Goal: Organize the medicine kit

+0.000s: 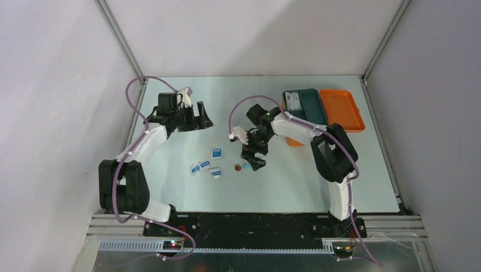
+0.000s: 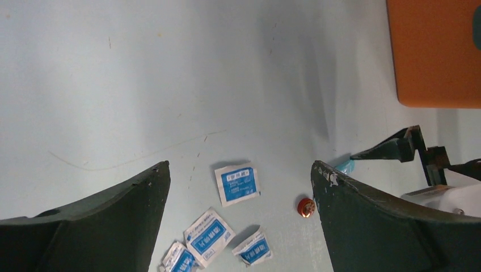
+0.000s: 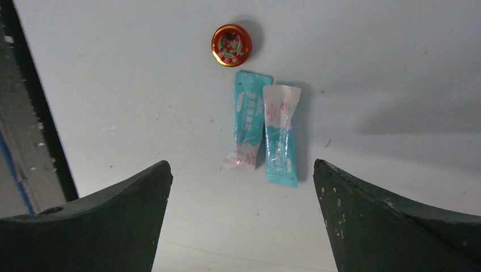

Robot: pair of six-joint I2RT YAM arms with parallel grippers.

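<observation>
i've got the right tool (image 3: 241, 162) wide open, empty, two teal sachets (image 3: 281, 147) dead ahead, long axes crossing its closing line. medicine kit (image 1: 340, 110) lies open on the bench (image 1: 283, 187) well behind it, right arm (image 1: 295, 129) nearer.

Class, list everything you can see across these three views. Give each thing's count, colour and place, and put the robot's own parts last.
medicine kit: one, orange with a teal tray, lid open, far right of the table
white item: one, in the kit's tray, too small to identify
sachets: four, blue and white, loosely grouped near the table's middle
round tin: one, red with a gold rim, just right of the sachets
stick packets: two, teal and white, side by side next to the tin
table: one, pale grey
left gripper: one, black, open, beyond the sachets
right gripper: one, black, open, above the stick packets
</observation>
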